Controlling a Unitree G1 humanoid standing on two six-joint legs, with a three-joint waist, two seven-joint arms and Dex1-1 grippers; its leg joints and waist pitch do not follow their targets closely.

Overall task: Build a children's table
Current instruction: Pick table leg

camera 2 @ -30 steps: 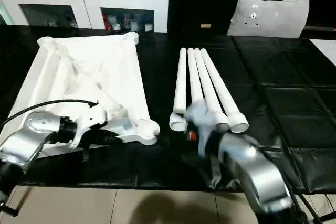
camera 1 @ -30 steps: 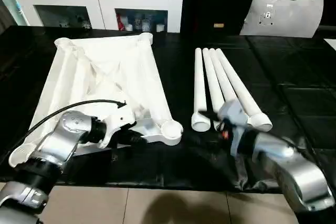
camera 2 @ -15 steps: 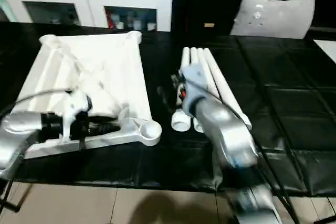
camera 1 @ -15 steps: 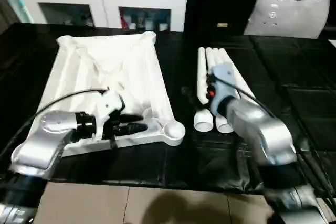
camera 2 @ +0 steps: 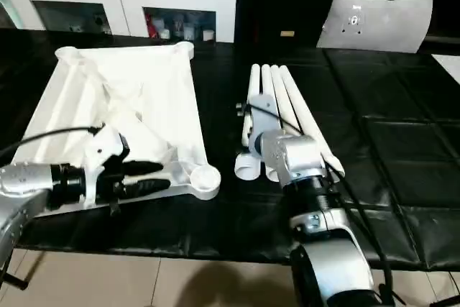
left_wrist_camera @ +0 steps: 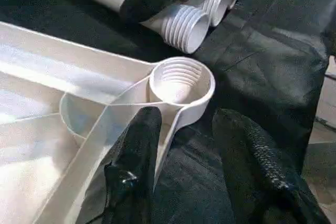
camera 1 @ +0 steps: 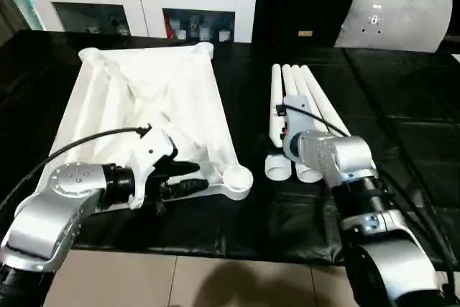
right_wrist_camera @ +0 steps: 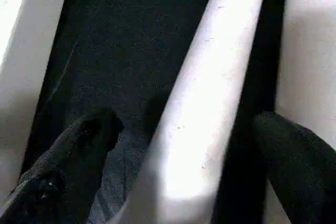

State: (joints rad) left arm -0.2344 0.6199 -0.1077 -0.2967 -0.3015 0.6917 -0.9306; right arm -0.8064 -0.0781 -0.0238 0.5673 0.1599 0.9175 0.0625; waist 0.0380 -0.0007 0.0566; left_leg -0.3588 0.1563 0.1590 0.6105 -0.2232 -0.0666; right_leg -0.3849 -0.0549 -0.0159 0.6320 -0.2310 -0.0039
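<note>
At lower left, the left gripper (camera 1: 192,177) is partly open, its fingers (left_wrist_camera: 134,145) astride the table top (camera 1: 144,98), which lies upside down so its corner socket (left_wrist_camera: 181,80) faces up. At centre right, the wide-open right gripper (right_wrist_camera: 178,145) straddles one of the four legs (camera 1: 305,98) lying side by side, probably to pick it up.

Bright overhead light washes the white table top (camera 1: 144,106) almost featureless, and glare streaks the glossy black sheet (camera 1: 402,106) beneath. In the right wrist view, the leg (right_wrist_camera: 205,108) blooms soft, out of focus.
</note>
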